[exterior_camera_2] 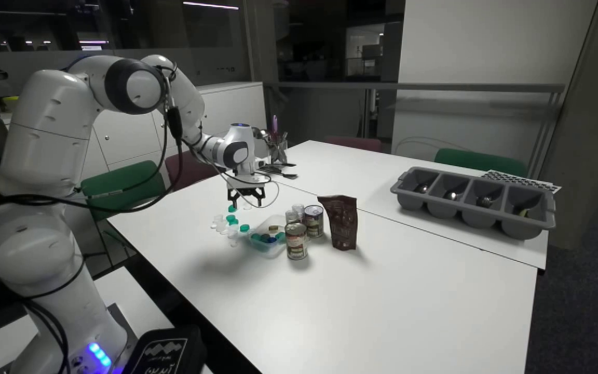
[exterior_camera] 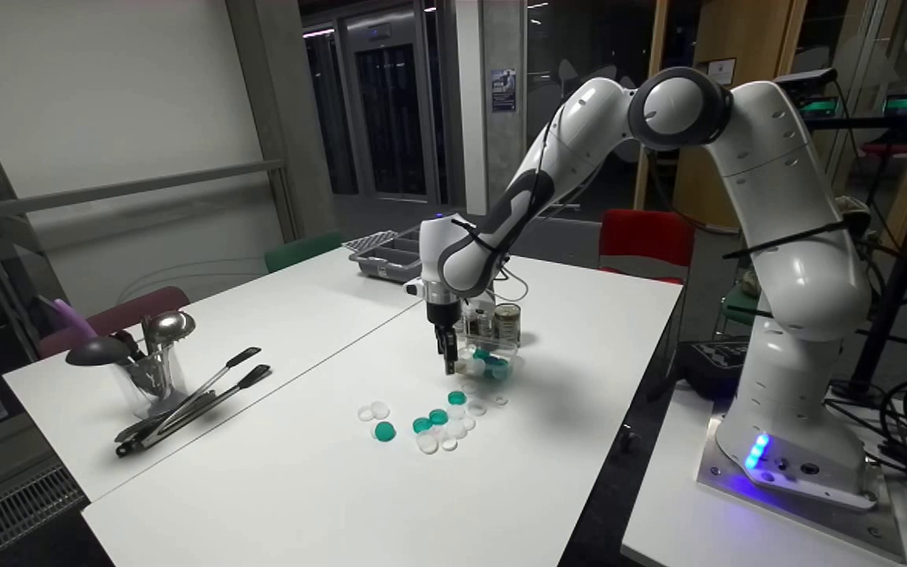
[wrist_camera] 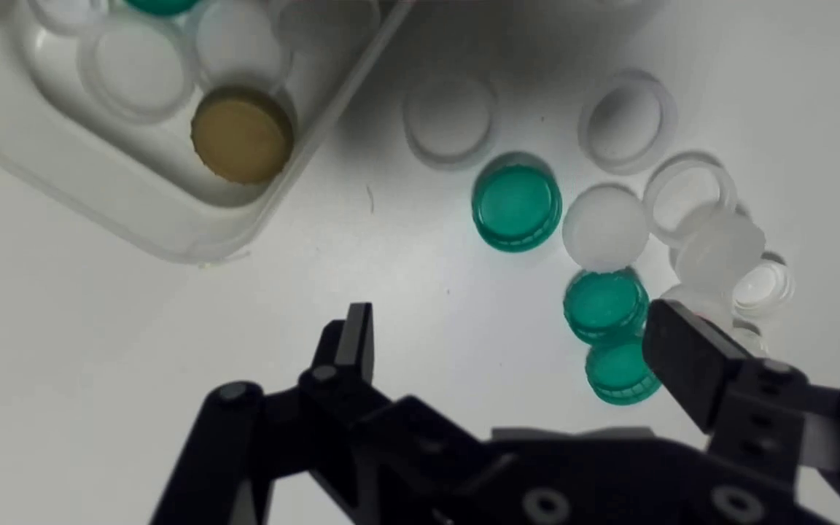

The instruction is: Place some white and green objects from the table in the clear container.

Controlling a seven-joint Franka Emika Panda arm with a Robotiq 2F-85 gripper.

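Note:
Green caps (wrist_camera: 517, 208) and white caps (wrist_camera: 606, 227) lie loose on the white table, some touching or overlapping. In an exterior view, a green cap (exterior_camera: 384, 431) lies apart with a few white ones. The clear container (wrist_camera: 205, 244) is at the upper left of the wrist view and holds white, green and brown caps; it also shows in an exterior view (exterior_camera_2: 267, 250). My gripper (wrist_camera: 509, 317) is open and empty above the table, beside the container, also seen in an exterior view (exterior_camera_2: 247, 201). Its right finger partly covers a green cap (wrist_camera: 618, 370) and white caps.
Cans (exterior_camera_2: 296, 241) and a brown pouch (exterior_camera_2: 341, 223) stand close to the container. A grey divided tray (exterior_camera_2: 475, 200) with cutlery is at the table's far part. Tongs (exterior_camera: 186, 413) lie near a clear cup of utensils (exterior_camera: 138, 394).

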